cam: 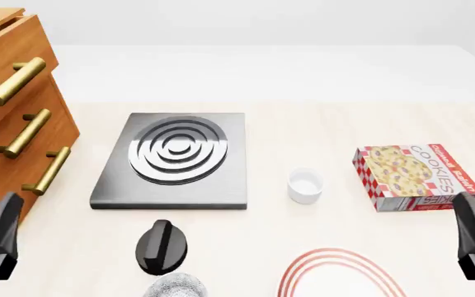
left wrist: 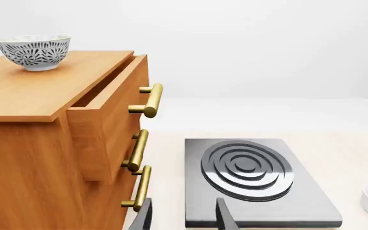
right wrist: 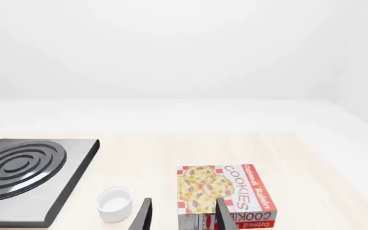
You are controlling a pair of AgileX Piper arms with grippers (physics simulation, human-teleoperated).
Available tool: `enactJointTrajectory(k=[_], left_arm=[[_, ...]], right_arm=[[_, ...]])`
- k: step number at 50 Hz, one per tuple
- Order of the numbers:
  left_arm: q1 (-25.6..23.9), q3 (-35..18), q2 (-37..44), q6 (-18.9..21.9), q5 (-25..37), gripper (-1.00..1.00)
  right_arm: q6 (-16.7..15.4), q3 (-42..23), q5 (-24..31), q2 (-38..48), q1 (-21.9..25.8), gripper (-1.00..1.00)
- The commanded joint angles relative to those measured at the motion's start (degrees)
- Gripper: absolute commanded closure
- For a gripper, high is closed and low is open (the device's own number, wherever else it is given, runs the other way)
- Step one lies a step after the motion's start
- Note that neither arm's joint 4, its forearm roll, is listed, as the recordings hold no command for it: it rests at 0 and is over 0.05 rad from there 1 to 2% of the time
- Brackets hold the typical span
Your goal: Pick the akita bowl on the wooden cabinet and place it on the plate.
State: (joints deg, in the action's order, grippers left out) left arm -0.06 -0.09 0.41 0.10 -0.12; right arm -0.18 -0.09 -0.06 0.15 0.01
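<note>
On the wooden cabinet (left wrist: 37, 91) top sat the akita bowl (left wrist: 34, 51); both grippers (left gripper (left wrist: 182, 215), right gripper (right wrist: 182, 215)) hung open, empty. Risk: grabbing the twin bowl (cam: 175, 286) near the plate (cam: 336, 272).

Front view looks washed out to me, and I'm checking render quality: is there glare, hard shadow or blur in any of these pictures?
Front view: even, soft light; only faint shadows beside the stove and cookie box, nothing blurred. Left wrist view: the akita bowl on the wooden cabinet is sharp; white background blends into the table's far edge. Right wrist view: the same pale backdrop, no glare.
</note>
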Motion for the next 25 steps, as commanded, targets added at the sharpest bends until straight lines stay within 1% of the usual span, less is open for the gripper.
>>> enactJointTrajectory(k=[1, 6, 12, 16, 22, 25], left_arm=[[-0.6, -0.1, 1.2, 0.3, -0.3, -1.00], [-1.1, 0.0, 0.8, 0.5, 0.2, -1.00], [-0.3, -0.2, 2.3, 0.6, -0.7, -1.00], [0.5, -2.0, 4.3, -0.6, -0.4, -1.00], [0.1, -6.2, 2.9, 0.6, 4.7, -1.00], [-0.4, -8.7, 3.3, 0.3, 7.1, -1.00]], right_arm=[[-0.2, -0.2, -0.1, 0.4, 0.0, -1.00], [-0.2, -0.2, -0.1, 0.3, 0.0, -1.00], [-0.2, -0.2, 0.1, 0.2, 0.0, -1.00], [-0.2, -0.3, 0.1, 0.1, 0.0, -1.00], [-0.2, -0.3, 0.2, 0.1, 0.0, -1.00], [-0.2, -0.2, 0.2, 0.0, 0.0, -1.00]])
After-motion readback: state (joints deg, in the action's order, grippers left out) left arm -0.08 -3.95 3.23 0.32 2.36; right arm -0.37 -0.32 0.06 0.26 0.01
